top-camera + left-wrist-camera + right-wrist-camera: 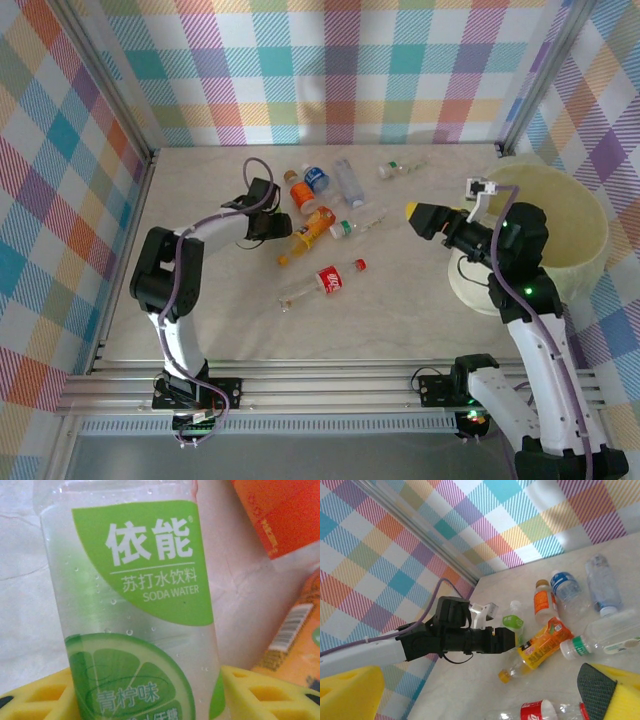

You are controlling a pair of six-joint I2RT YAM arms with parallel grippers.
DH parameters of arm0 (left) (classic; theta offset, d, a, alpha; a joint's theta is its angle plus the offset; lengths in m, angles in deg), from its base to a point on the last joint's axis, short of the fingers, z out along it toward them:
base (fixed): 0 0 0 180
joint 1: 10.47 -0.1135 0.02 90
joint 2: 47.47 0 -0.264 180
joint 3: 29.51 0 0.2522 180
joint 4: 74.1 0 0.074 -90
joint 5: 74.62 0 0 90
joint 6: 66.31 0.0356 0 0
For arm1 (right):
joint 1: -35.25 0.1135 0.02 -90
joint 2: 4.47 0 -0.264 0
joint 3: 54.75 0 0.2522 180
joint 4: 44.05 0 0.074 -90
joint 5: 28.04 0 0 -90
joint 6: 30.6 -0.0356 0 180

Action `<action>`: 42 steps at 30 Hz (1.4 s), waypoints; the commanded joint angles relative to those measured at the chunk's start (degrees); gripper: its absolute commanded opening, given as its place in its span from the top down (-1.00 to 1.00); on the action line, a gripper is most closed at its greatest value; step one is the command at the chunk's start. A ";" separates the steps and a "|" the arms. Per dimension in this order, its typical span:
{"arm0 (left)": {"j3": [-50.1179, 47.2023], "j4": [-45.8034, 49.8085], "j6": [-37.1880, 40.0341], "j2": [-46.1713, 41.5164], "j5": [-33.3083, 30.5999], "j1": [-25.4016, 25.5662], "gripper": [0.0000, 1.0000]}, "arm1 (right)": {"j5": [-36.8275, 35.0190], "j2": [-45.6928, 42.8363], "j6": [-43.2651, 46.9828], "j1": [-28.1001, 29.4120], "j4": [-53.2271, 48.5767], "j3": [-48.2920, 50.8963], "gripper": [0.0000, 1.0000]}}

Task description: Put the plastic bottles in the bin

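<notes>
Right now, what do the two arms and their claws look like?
The left arm and right arm have white links, rounded black joints and a purple cable each. Small green lights glow on the right arm. The left claw and right claw have chunky yellow fingers; the right's carry a black pad.

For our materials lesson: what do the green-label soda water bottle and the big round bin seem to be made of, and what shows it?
The green-label bottle is probably clear, glossy plastic: the pale background shows through it and droplets cling to its wall. The bin is likely translucent plastic, pale yellow-green and smooth: its wall looks thin and seems to let light through.
</notes>
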State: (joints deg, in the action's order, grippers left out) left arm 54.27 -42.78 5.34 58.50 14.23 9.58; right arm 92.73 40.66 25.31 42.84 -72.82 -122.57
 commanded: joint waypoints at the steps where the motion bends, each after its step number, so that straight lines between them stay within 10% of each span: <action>1: -1.58 -0.72 0.29 -7.19 0.34 -0.53 0.03 | 4.33 1.29 -2.22 0.87 5.02 -0.22 -0.99; 21: -6.83 -1.13 4.20 -33.94 3.70 17.29 0.19 | -7.65 8.15 -2.97 10.13 14.00 0.35 -0.99; 42: 0.45 -3.40 15.90 -30.83 2.85 32.26 0.25 | -2.76 15.99 5.71 20.33 6.06 -7.00 -0.99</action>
State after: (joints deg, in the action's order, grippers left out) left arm 53.46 -43.63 19.70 27.18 15.79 41.10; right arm 90.02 55.93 27.48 62.63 -65.19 -127.58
